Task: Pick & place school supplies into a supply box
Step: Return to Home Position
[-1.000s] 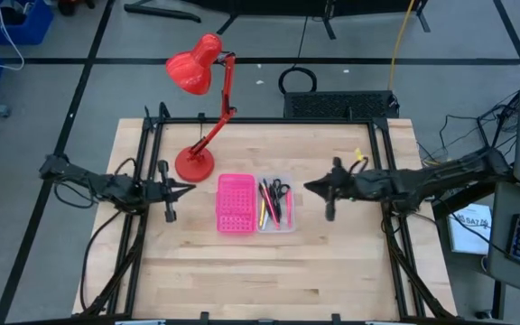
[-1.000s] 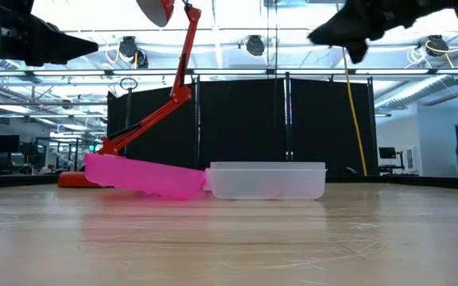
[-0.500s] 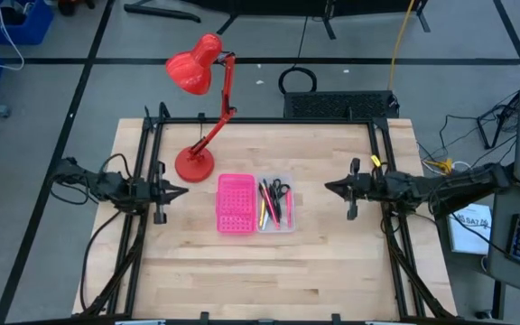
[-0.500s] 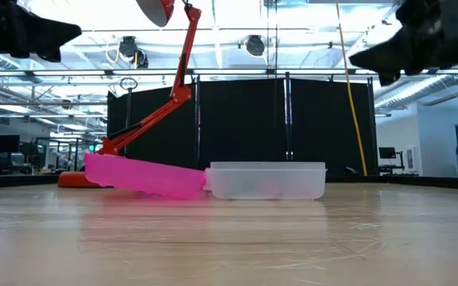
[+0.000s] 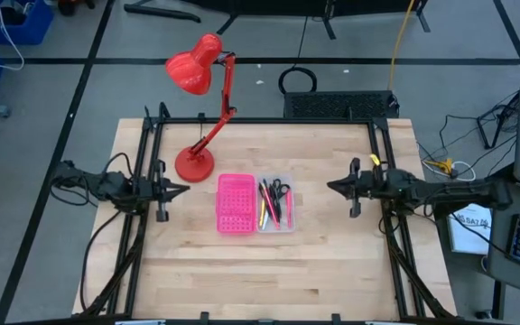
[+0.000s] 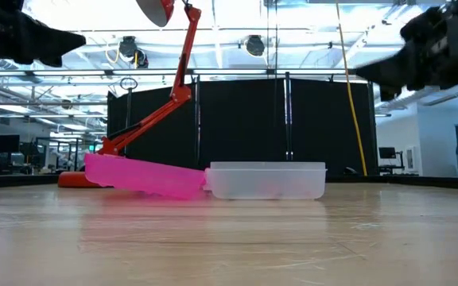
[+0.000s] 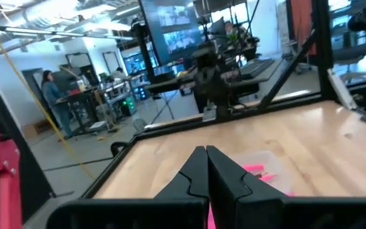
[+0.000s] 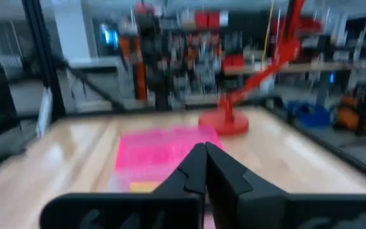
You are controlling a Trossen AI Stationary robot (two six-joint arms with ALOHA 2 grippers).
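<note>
1. Both arms hang above the table, well apart from the work. You've got the left gripper over the left side and the right gripper over the right, tips facing each other.
2. On the left its fingers are pressed together with nothing between them. On the right its fingers are pinched tight too, and empty.
3. Mid-table, your supply box has its long axis running near to far, right against the pink tray on its left.
4. Inside it, the school supplies lie lengthwise, near to far, slightly slanted. The scissors are in the far right part.
5. Far-left of the tray stands the red lamp.
</note>
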